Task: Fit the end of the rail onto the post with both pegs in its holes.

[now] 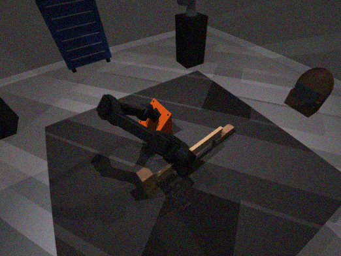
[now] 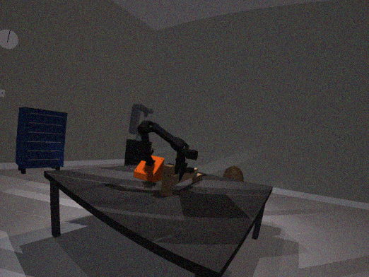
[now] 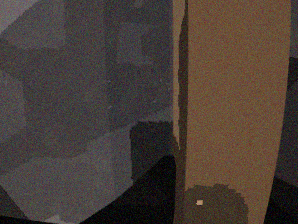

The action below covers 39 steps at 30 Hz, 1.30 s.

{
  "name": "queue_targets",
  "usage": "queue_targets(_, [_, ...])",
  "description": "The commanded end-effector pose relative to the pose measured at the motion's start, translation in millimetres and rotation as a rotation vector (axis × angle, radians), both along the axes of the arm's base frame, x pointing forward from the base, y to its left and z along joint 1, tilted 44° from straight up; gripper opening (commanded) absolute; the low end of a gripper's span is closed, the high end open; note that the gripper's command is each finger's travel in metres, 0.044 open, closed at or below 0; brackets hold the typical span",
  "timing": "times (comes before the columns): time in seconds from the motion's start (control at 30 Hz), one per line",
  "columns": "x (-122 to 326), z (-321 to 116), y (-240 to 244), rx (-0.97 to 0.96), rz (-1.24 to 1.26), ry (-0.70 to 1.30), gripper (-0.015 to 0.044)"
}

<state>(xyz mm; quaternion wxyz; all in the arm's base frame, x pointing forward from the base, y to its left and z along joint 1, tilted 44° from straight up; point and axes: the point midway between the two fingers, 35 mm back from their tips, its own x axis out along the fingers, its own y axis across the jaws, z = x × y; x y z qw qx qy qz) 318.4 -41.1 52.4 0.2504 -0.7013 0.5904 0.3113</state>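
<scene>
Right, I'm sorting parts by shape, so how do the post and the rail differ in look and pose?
The wooden post is short; the wooden rail is long and slender. The post stands upright on the table, while the rail stretches lengthwise above it. Both are light brown wood.
</scene>
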Motion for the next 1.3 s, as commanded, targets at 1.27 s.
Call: queue_targets(1.27, [0.9, 12.4, -1.9, -0.011, 0.006, -0.007, 0.0])
